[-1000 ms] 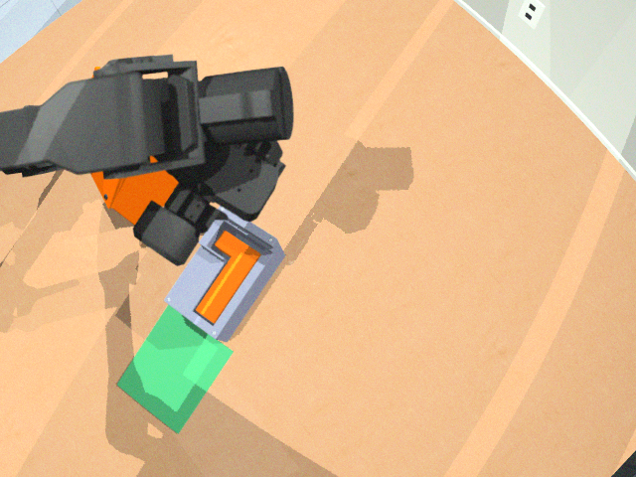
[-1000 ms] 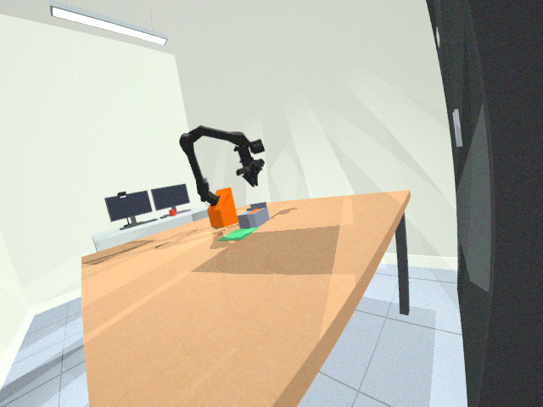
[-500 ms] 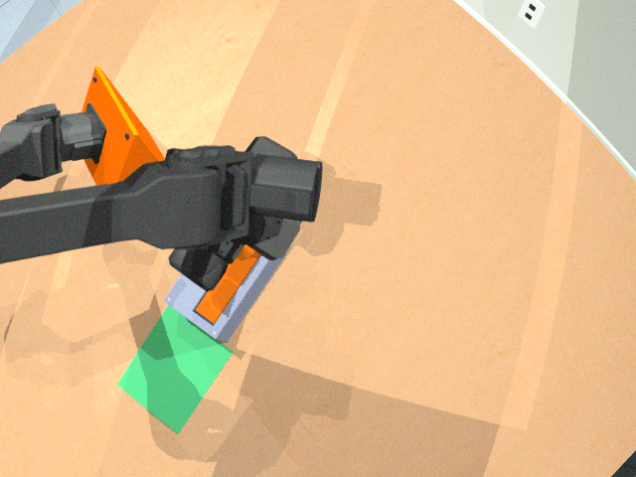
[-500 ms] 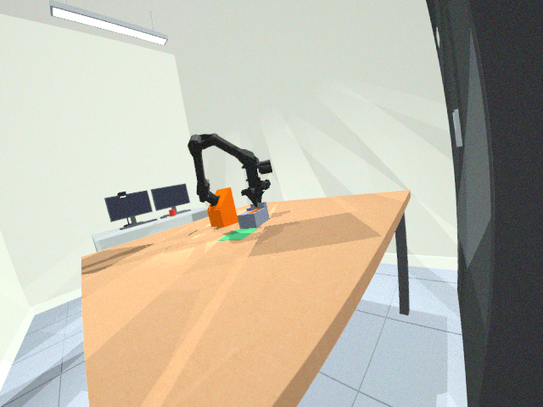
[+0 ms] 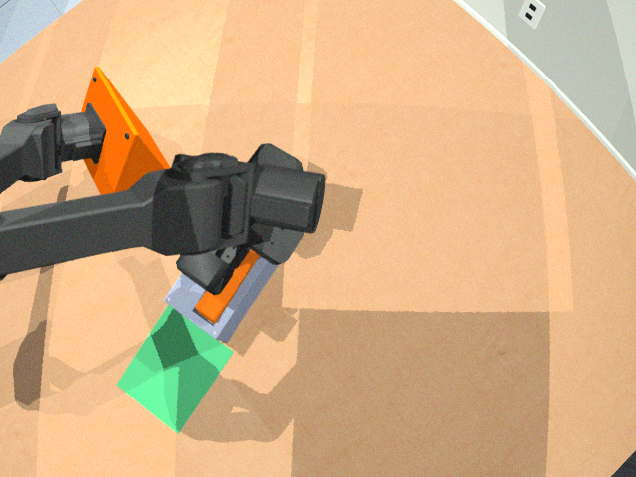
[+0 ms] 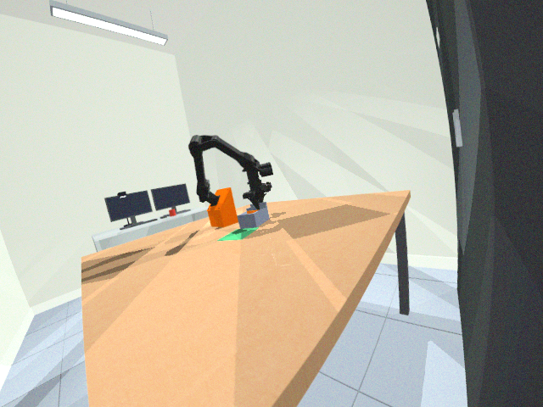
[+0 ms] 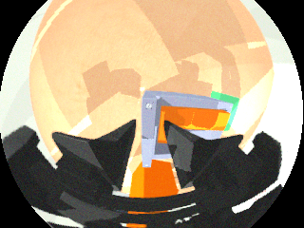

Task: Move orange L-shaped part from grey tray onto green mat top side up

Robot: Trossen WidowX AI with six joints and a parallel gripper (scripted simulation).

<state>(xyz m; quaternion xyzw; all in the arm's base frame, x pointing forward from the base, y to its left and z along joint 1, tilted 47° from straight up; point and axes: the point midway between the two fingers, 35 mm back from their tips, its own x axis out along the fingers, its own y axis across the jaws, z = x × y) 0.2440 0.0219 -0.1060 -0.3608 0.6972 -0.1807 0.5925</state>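
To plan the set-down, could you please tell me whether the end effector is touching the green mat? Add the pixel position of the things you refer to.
Apart: the top view shows bare tray (image 5: pixel 184 293) (image 6: pixel 249 220) (image 7: pixel 148 124) surface between end effector (image 5: pixel 234 258) (image 6: pixel 257 207) (image 7: pixel 150 123) and green mat (image 5: pixel 167 385) (image 6: pixel 237 235) (image 7: pixel 233 106).

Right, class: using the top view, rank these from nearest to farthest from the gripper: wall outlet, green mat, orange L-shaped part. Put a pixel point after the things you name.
1. Orange L-shaped part (image 5: pixel 231 287) (image 6: pixel 252 212) (image 7: pixel 190 119): partly hidden, left of the picture's centre.
2. Green mat (image 5: pixel 174 395) (image 6: pixel 238 235) (image 7: pixel 234 105): lower left.
3. Wall outlet (image 5: pixel 530 11): upper right corner.
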